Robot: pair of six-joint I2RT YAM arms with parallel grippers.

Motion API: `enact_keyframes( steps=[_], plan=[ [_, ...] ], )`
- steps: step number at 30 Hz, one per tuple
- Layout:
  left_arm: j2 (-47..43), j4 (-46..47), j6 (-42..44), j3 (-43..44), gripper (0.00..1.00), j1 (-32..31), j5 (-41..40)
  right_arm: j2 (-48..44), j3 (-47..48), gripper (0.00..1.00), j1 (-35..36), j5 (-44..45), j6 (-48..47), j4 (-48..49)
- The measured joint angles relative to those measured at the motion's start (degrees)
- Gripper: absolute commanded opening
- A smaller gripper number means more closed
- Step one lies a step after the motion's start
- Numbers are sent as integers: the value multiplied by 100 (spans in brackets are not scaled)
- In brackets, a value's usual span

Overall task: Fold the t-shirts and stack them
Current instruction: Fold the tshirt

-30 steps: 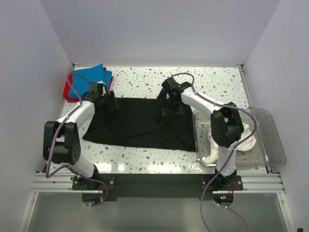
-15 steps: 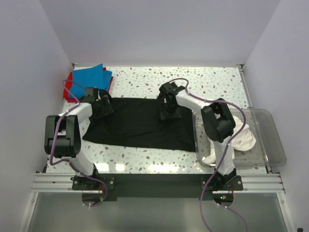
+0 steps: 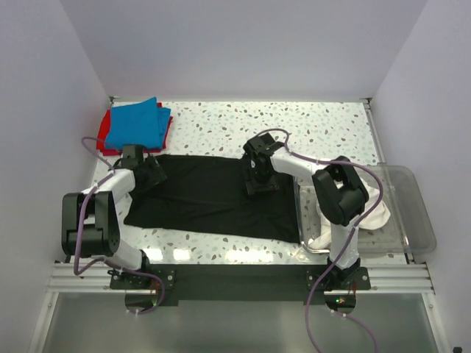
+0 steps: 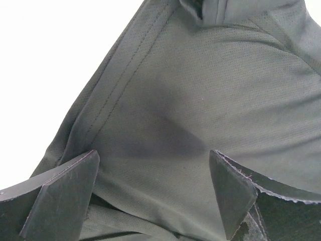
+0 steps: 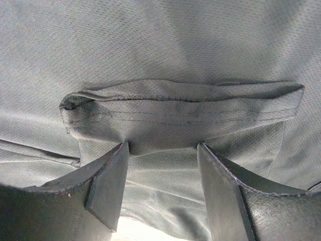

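Near right: 1 clear plastic bin (image 3: 416, 220), rounded rect., w/ crumpled white shirts (image 3: 375, 213) inside (count unclear). Mid-table: 1 black t-shirt (image 3: 206, 195), fine-mesh knit w/ stitched hems, spread flat on the speckled terrazzo table (image 3: 221, 125). Left gripper (image 4: 150, 170) at its left edge, fingers wide, cloth beneath. Right gripper (image 5: 163, 150) on its far-right part, fingers half apart astride a raised hem fold, not pinching. Far left corner: 1 blue t-shirt (image 3: 136, 123) folded atop 1 red t-shirt (image 3: 105, 140).
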Motion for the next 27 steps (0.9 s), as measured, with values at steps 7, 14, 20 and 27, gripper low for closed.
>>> enact_keyframes(
  steps=[7,14,20,27],
  plan=[
    [-463,-570,-232,-306,98,35,-107,-138,-212,61,310,-76,7,-85],
    [-208,-1213,-245,275,98,37,-114,31,125,61,345,-149,4,-483],
    [352,-1191,-144,1572,99,37,-168,260,1189,62,236,-133,-15,-857],
    [994,-855,125,2194,95,37,-369,649,2601,62,-483,-129,-109,-881]
  ],
)
